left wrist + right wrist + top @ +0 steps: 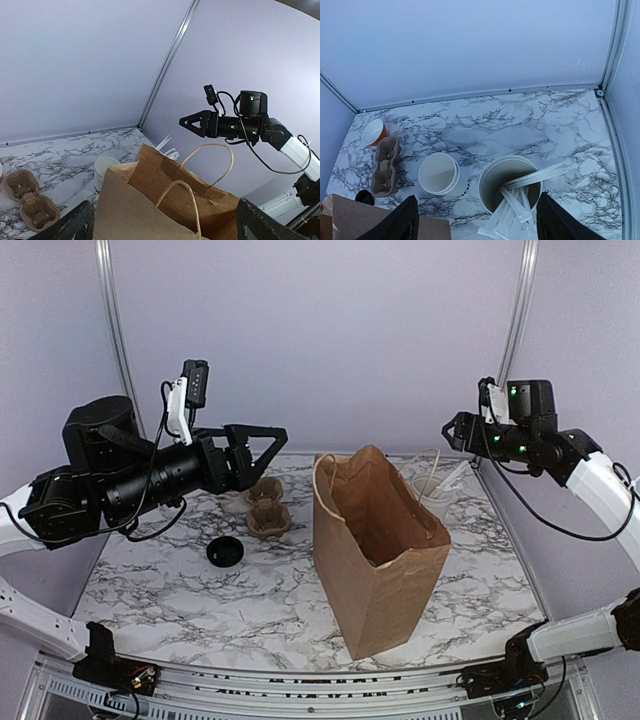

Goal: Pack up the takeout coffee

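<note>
Paper bag [375, 550] stands upright mid-bench, mouth wide open between upright handles, so a drop from above would go in unobstructed. Bench [180, 610] is marbled. Left tool [262, 448] hangs high over the left side, level with the bag's mouth and pointed toward it. Its wrist view shows its own fingers far apart at the frame corners, so it is fully spread with nothing between them. Right tool [455, 430] is raised over the far right corner and looks down on the supplies there. It too is spread wide and carries nothing. My read is that both arms are moving but clear of the bag, giving either one a free path in. Takeout coffee, meaning a lidded cup, does not show in any view. Black lid [225, 552] lies alone on the bench, left of the bag and near its base. Lidless cups [438, 173] sit behind the bag, just beside the frosted tumbler [490, 172] holding white sticks [530, 175]. Pulp carrier [268, 512] rests further back on the left, under the left tool. The bag's floor is hidden by its walls, so whether the coffee is already inside cannot be told. If it is not, lid and cup would need joining first.
</note>
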Controlling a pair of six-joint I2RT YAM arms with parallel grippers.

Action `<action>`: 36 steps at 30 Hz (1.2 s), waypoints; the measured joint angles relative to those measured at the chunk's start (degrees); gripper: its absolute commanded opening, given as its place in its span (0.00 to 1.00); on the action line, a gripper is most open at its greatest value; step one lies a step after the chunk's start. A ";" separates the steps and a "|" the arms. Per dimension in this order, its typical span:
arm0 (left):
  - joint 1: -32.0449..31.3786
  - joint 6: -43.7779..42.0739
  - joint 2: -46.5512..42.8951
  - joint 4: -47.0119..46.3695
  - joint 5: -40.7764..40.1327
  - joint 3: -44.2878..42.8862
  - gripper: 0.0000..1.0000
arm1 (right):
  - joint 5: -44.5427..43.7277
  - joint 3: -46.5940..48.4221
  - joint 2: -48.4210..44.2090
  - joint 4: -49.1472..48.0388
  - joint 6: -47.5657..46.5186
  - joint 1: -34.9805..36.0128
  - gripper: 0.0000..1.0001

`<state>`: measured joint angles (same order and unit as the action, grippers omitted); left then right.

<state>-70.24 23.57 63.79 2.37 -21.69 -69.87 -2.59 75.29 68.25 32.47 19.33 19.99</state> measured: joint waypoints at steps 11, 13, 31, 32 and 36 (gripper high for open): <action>0.94 2.99 -2.05 4.35 -5.81 2.56 0.99 | 11.26 -12.20 -1.99 -6.93 3.21 -11.34 0.51; 0.98 3.26 -2.05 4.74 -5.95 2.67 0.99 | 12.00 -13.20 -1.86 -7.50 3.45 -11.69 0.46; 1.73 4.50 -2.12 5.79 -6.27 3.37 0.99 | 12.57 -16.76 -2.05 -7.52 2.73 -12.00 0.32; 1.81 4.50 -2.12 5.79 -6.27 3.37 0.99 | 12.59 -16.98 -2.25 -7.19 2.58 -12.00 0.32; 2.03 4.50 -2.12 5.77 -6.23 3.39 0.99 | 12.55 -17.53 -3.43 -5.79 1.79 -12.00 0.30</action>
<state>-68.20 28.08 61.67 8.14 -27.92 -66.48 9.96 57.76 64.82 26.68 21.12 7.99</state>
